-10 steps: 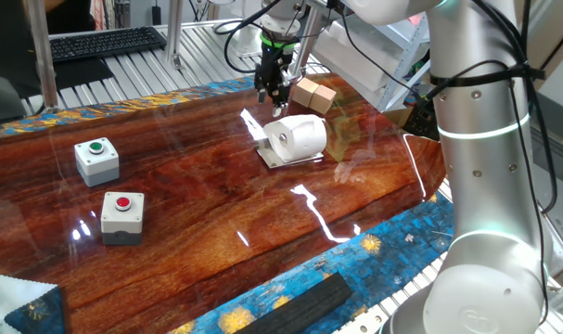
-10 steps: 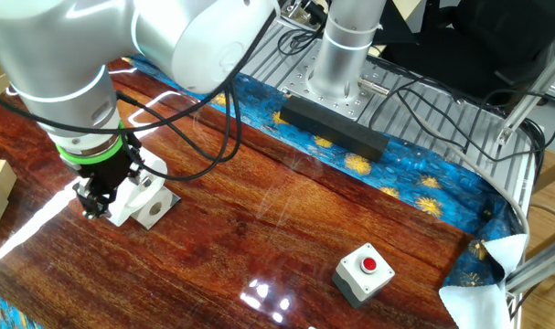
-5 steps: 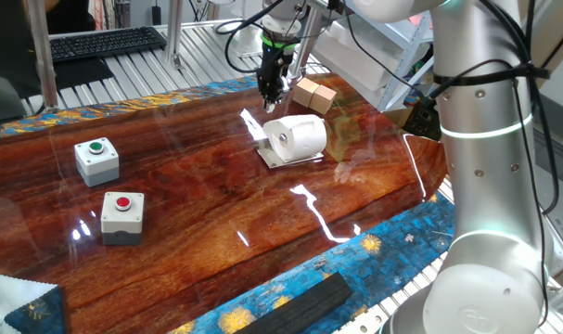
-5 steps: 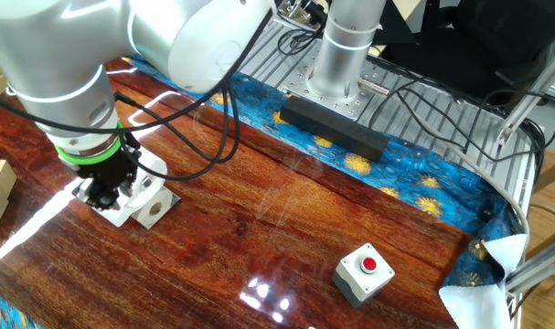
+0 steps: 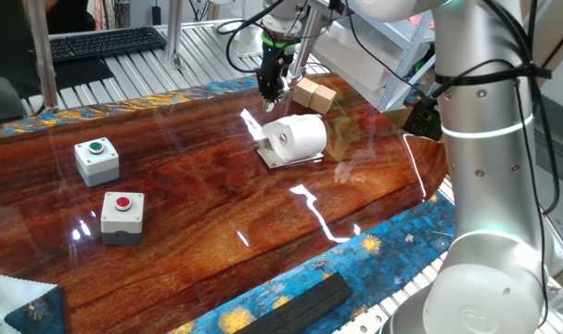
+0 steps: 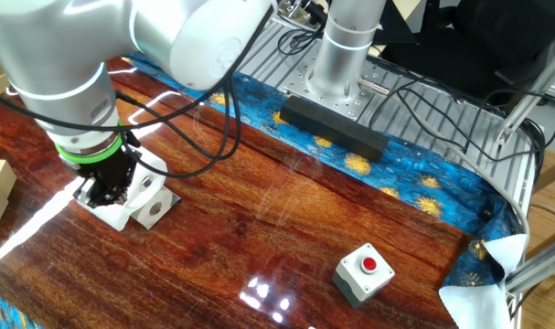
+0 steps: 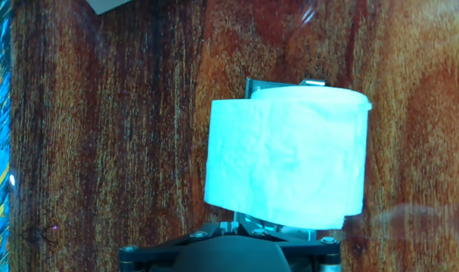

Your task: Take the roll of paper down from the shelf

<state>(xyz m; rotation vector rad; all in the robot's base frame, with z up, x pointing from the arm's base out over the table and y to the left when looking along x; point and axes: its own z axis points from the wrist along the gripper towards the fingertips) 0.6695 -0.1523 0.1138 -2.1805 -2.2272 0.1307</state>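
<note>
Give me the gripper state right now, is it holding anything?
Gripper: above the white soft roll of tissue paper, which lies on the small silvery flat shelf plate; holding nothing. Open or shut cannot be told.

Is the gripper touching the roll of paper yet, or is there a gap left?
Apart. One fixed view shows the gripper hanging above and behind the roll of paper, with bare tabletop visible between its fingertips and the roll.

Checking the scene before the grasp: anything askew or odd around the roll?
Nothing damaged or spilled. The paper roll lies on its side on the small metal plate, hollow core facing the button boxes. The hand hovers above it, behind it in this view.
</note>
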